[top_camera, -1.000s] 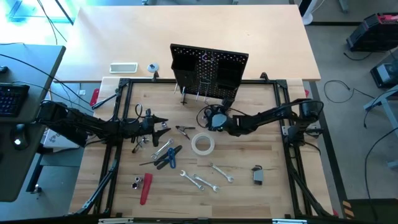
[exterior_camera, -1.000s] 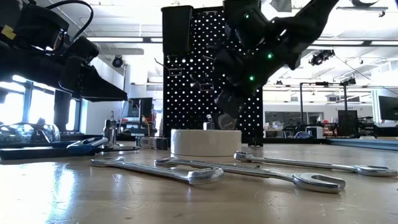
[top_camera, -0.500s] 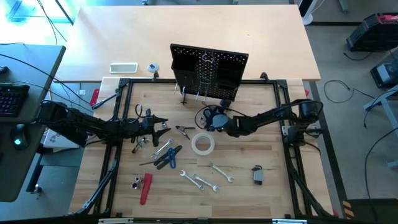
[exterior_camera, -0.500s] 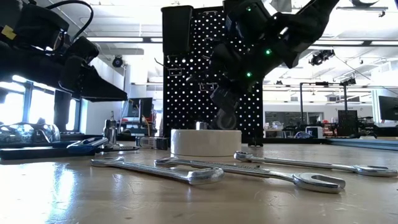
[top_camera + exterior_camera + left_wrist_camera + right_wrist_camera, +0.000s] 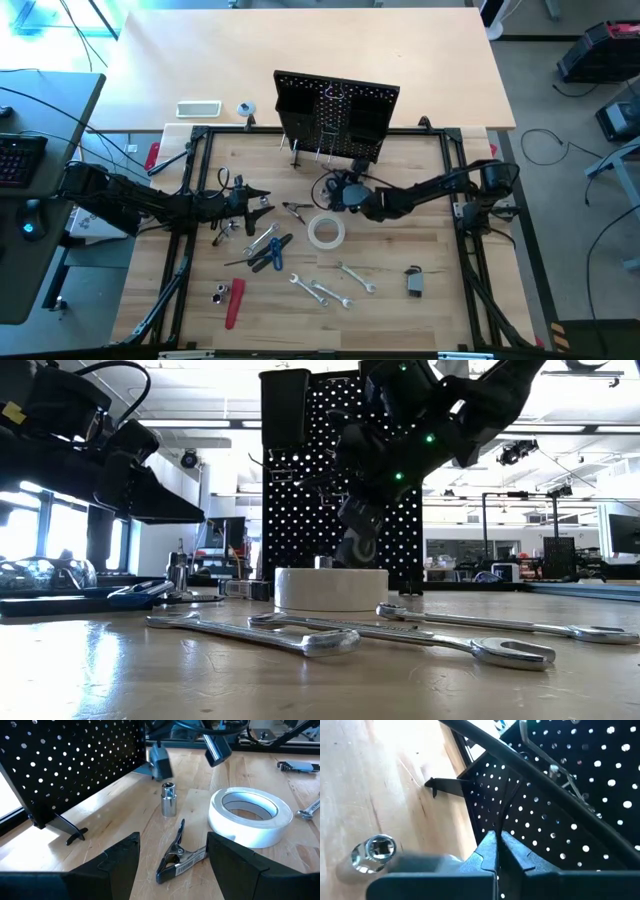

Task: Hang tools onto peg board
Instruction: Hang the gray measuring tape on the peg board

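Observation:
The black peg board (image 5: pixel 335 115) stands upright on thin legs at the table's far side. My right gripper (image 5: pixel 337 190) hangs in front of it, shut on a small thing that dangles from its fingers, just above a silver socket (image 5: pixel 169 800) that stands on end; the socket also shows in the right wrist view (image 5: pixel 374 851). My left gripper (image 5: pixel 262 196) is open and empty, low over the table, facing a spring clamp (image 5: pixel 175 855) and the white tape roll (image 5: pixel 325 232). Silver wrenches (image 5: pixel 320 290), blue-handled pliers (image 5: pixel 272 252), a red-handled tool (image 5: pixel 235 300) and a small tape measure (image 5: pixel 414 280) lie flat on the near half.
A black frame (image 5: pixel 190 200) borders the wooden table. The peg board's leg (image 5: pixel 70 832) reaches onto the table near the socket. More small tools (image 5: pixel 232 228) lie under my left arm. A white case (image 5: pixel 198 108) lies behind the board on the far table.
My right gripper has risen a little in front of the peg board. The tools and my left arm have kept still.

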{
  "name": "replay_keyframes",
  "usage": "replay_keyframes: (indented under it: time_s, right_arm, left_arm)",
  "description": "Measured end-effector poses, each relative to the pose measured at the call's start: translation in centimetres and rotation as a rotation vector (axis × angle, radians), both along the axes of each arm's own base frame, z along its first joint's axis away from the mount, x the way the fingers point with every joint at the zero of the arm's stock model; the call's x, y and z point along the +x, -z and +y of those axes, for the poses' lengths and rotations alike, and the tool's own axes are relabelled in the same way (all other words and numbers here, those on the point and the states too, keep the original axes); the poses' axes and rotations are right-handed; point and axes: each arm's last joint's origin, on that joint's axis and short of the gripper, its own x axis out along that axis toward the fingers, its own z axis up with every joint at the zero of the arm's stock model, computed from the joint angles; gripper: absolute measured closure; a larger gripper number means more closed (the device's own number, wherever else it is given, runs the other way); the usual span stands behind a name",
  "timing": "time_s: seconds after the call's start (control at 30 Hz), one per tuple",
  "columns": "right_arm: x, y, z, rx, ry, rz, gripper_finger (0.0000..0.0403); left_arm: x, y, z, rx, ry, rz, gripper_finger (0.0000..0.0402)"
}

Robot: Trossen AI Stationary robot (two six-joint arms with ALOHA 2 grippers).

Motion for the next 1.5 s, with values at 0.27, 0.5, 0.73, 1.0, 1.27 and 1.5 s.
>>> replay_keyframes:
  time_s: [0.27, 0.5, 0.73, 1.0, 1.27, 1.5]
  right_arm:
    - [0.0, -0.2, 1.3, -0.070, 0.011, 0.028, 0.0403]
    - [0.1, -0.7, 1.4, -0.117, 0.040, 0.012, 0.0403]
    - [0.1, -0.9, 1.4, -0.133, 0.048, 0.006, 0.0403]
    - [0.0, -0.9, 1.3, -0.144, 0.083, 0.015, 0.0403]
    - [0.0, -0.8, 1.8, -0.141, 0.072, 0.015, 0.0403]
    - [0.0, -0.9, 2.8, -0.152, 0.066, 0.014, 0.0403]
  left_arm:
    - [0.0, 0.0, 0.0, -0.004, -0.001, 0.000, 0.0181]
    - [0.0, 0.0, 0.0, -0.005, -0.002, 0.000, 0.0181]
    - [0.0, 0.0, 0.0, -0.006, -0.002, -0.001, 0.0181]
    - [0.0, 0.1, 0.0, -0.006, -0.002, 0.005, 0.0181]
    - [0.0, 0.1, 0.0, -0.005, -0.002, 0.006, 0.0181]
    - [0.0, 0.1, 0.0, -0.004, -0.002, 0.007, 0.0181]
